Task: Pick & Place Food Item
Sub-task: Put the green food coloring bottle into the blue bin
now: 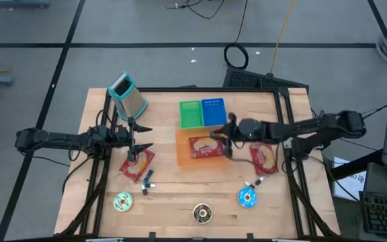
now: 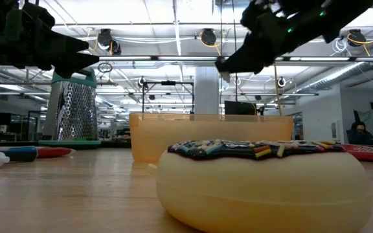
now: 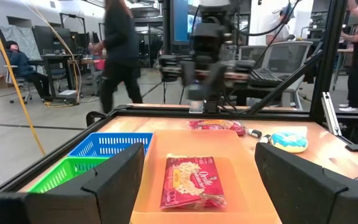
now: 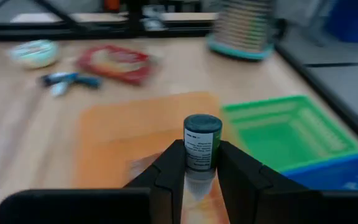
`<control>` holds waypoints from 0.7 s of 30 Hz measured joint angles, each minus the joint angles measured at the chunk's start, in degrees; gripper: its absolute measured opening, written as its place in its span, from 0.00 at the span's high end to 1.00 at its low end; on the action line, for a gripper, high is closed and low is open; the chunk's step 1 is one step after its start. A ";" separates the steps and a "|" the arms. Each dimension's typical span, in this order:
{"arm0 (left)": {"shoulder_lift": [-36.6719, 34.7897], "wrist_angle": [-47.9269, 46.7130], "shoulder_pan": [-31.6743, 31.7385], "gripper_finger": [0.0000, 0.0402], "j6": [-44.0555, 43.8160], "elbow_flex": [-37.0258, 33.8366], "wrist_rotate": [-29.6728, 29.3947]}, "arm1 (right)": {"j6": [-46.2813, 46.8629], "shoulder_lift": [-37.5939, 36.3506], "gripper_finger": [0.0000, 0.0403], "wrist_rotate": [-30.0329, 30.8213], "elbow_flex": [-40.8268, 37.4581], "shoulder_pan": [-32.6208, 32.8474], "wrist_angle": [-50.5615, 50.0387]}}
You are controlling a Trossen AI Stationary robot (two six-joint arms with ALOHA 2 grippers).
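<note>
Right now the right gripper (image 4: 194, 163) hangs over the orange tray (image 1: 183, 156), its fingers clamped on a small white-capped bottle (image 4: 201, 142) held cap down by its lower half. A red snack packet (image 1: 205, 146) already lies flat in the tray. From the tray, the green basket (image 1: 191, 113) sits at about twelve o'clock. I'd guess the bottle is light, rigid and a little slick, so a grip across its label looks sensible. Over at nine o'clock the left gripper (image 1: 140, 138) waits with fingers spread apart above another red packet (image 1: 137, 164).
</note>
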 joint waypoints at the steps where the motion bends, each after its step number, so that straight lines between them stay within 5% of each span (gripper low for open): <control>1: -0.01 -0.02 0.01 0.24 0.00 0.00 0.00 | -0.02 0.51 0.83 -0.02 0.00 -1.56 0.77; 10: 0.00 0.00 -0.01 0.24 0.00 0.00 -0.02 | 0.93 8.64 0.83 -0.06 0.02 -13.42 9.50; 21: -0.02 0.00 -0.01 0.24 0.00 0.00 0.00 | 3.16 18.62 0.83 -0.21 0.02 -19.64 15.29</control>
